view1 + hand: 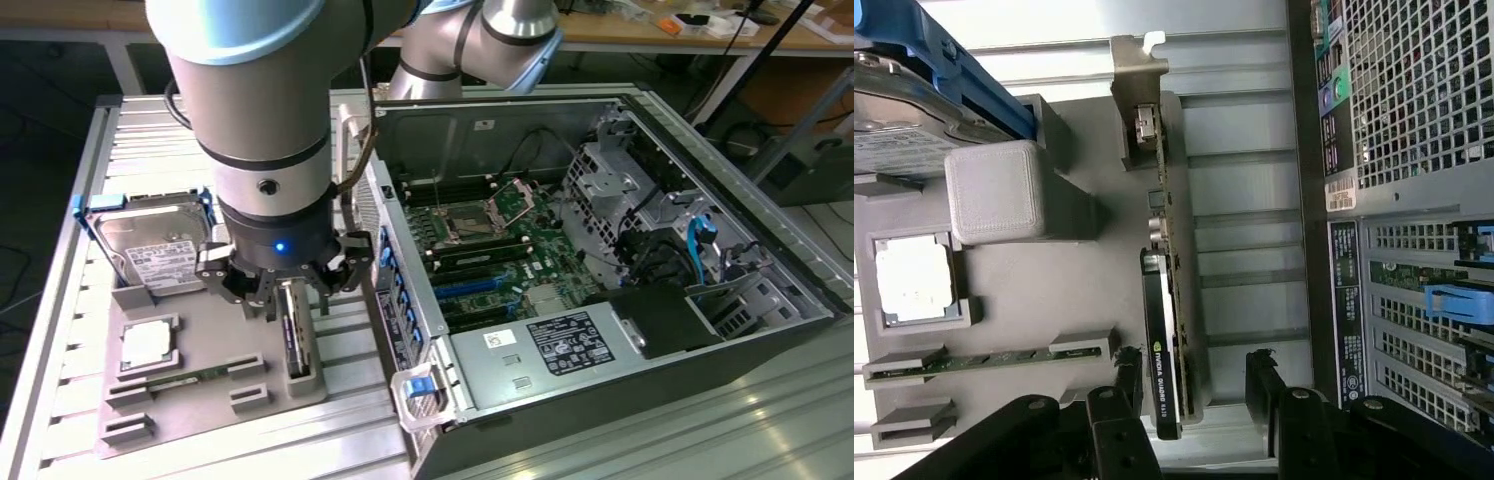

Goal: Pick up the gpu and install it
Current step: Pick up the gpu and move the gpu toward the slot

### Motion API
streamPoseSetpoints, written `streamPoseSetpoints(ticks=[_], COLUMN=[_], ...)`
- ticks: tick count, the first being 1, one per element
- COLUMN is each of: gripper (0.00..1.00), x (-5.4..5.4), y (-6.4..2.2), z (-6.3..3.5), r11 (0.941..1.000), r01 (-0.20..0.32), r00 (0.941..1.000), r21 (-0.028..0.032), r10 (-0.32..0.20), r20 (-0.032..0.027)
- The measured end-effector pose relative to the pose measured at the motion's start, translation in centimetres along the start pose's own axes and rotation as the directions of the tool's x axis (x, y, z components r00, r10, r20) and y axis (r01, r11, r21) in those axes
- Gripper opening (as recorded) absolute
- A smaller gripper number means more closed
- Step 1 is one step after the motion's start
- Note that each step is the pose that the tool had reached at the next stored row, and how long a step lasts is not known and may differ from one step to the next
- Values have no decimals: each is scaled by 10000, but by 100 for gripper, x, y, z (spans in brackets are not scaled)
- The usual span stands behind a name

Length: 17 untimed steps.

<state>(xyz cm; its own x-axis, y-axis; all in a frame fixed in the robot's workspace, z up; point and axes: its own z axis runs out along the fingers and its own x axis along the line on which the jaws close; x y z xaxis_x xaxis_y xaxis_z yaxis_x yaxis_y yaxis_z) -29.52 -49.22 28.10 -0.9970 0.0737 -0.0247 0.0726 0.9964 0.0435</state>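
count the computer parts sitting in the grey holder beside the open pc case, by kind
hard drive: 1
cpu: 1
memory stick: 1
gpu: 1
total: 4

gpu [1162, 350]: matt black shroud, bare silver metal bracket
holder [200, 345]: matt grey plastic, slightly grainy
counter [354, 440]: ribbed metal, satin sheen
computer case [587, 385]: grey sheet metal, perforated panels
hard drive [158, 252]: dull metal, white paper label
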Motion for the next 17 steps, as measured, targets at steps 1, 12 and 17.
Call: streamPoseSetpoints(ticks=[1,12,17], gripper=[54,54,54], x=[12,53,69], y=[-1,40,39], z=[7,138,162], r11=[10000,10000,10000], r01=[0,20,19], r00=[10000,10000,10000], r21=[0,-31,-32], r10=[0,-20,-19], r20=[0,1,2])
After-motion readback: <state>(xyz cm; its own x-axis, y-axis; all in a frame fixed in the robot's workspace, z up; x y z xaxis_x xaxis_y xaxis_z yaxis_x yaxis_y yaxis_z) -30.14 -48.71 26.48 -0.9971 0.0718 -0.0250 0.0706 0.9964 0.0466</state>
